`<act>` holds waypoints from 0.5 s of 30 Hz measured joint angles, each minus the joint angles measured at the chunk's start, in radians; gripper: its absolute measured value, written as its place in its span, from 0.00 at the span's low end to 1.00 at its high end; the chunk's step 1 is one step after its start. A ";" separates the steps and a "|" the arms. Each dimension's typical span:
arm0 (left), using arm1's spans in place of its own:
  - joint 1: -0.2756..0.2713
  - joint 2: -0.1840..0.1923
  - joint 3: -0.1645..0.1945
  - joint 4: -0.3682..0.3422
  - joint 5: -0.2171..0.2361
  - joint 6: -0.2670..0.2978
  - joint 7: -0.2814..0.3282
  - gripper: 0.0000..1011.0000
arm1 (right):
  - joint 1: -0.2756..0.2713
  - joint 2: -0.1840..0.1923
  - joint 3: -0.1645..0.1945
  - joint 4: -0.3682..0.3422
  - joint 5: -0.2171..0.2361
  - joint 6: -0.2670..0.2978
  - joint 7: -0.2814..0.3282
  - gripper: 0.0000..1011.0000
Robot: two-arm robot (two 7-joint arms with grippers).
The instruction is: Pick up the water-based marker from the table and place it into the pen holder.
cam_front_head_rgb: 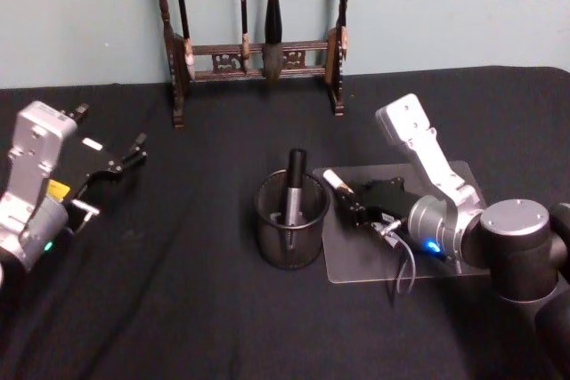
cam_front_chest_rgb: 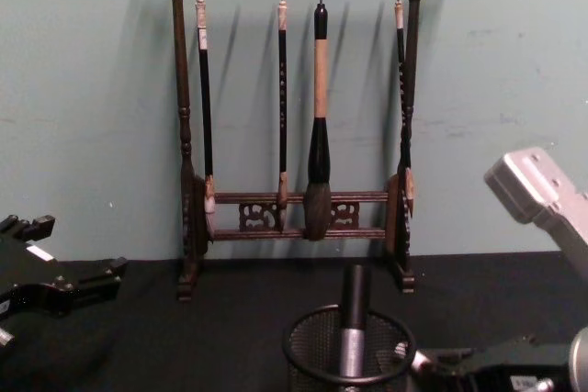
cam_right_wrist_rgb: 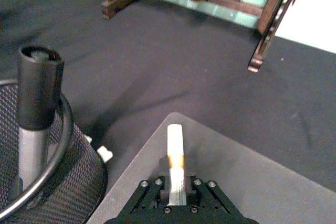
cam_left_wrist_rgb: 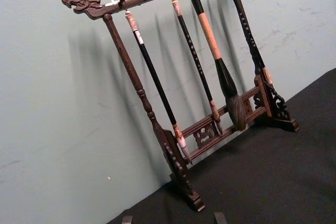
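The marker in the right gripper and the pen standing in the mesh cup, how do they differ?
The marker is white with an orange band; the pen is grey with a black cap. The marker is held about level by the right gripper over the grey mat; the pen stands nearly upright in the pen holder. The pen looks thicker than the marker. Both are slim writing tools.

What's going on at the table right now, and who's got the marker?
The right gripper is shut on the white water-based marker, low over a grey mat just beside the pen holder. The marker is not in the holder yet; a grey pen with a black cap stands in it. The left gripper is open and parked over the left side of the table.
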 joint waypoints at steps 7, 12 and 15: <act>0.000 0.000 0.000 0.000 0.000 0.000 0.000 0.99 | -0.010 -0.007 0.027 -0.022 0.017 -0.051 -0.009 0.16; 0.000 0.000 0.000 0.000 0.000 0.000 0.000 0.99 | -0.026 -0.014 0.057 -0.047 0.049 -0.119 -0.014 0.16; 0.000 0.000 0.000 0.000 0.000 0.000 0.000 0.99 | -0.039 -0.016 0.074 -0.066 0.073 -0.174 -0.014 0.16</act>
